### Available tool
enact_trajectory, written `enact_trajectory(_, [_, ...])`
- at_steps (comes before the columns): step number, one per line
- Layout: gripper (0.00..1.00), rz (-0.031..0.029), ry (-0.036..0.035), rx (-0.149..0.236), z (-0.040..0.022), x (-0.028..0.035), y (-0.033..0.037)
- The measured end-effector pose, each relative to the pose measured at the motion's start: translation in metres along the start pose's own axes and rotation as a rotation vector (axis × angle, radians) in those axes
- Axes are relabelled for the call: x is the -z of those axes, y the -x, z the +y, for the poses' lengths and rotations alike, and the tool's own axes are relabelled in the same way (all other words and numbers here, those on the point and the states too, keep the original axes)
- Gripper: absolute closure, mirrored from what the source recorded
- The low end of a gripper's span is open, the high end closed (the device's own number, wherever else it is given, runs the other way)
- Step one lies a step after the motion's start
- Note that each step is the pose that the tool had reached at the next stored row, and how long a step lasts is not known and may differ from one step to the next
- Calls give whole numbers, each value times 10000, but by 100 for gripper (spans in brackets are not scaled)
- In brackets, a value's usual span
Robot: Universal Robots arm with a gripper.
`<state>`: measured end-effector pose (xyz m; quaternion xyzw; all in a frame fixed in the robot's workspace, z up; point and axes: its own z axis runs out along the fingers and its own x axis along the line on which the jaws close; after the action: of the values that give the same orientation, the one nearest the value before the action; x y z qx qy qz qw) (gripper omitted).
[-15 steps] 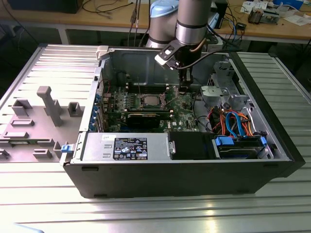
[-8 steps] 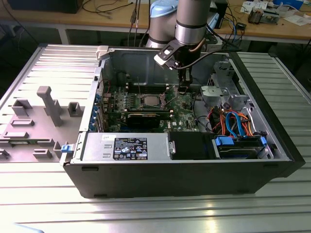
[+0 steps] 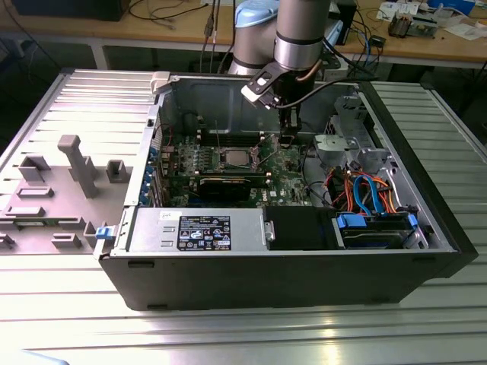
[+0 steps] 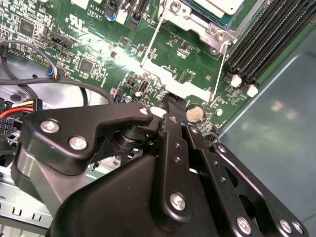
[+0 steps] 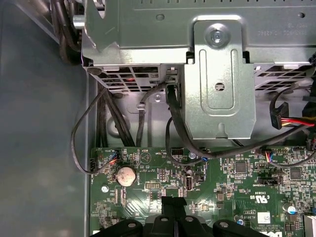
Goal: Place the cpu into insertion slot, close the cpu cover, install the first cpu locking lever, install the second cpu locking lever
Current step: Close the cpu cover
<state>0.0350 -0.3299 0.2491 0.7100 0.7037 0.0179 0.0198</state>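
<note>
In the exterior view my gripper point(image 3: 287, 141) reaches down into the open computer case, just to the right of the insertion slot point(image 3: 234, 157) on the green board. In the second wrist view the silvery cpu point(image 4: 219, 4) lies in the slot's silver border point(image 4: 197, 27). The cpu cover point(image 4: 173, 81) stands open, tilted up from the slot, with its thin sides running back to the hinge. My gripper point(image 4: 174, 104) is shut, its black tips right at the cover's free edge; whether they touch it I cannot tell. The first wrist view has the tips point(image 5: 174, 201) low over the board.
A coin battery point(image 4: 195, 114) sits close to the fingertips. Long black memory slots point(image 4: 266, 39) run beside the socket. A black graphics card point(image 3: 228, 185) lies in front of it. A metal drive cage point(image 5: 217, 74), cable bundles point(image 3: 365, 190) and the case walls crowd the right side.
</note>
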Motion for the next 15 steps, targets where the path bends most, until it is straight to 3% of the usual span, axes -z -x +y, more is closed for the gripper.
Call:
enact_trajectory(1, [89,-2,-143,0,24,-1,0])
enact_trajectory(2, [89,-5,-199,0,35,-1,-1])
enact_trajectory(15, [89,-4,-207,-1,35,-2,0])
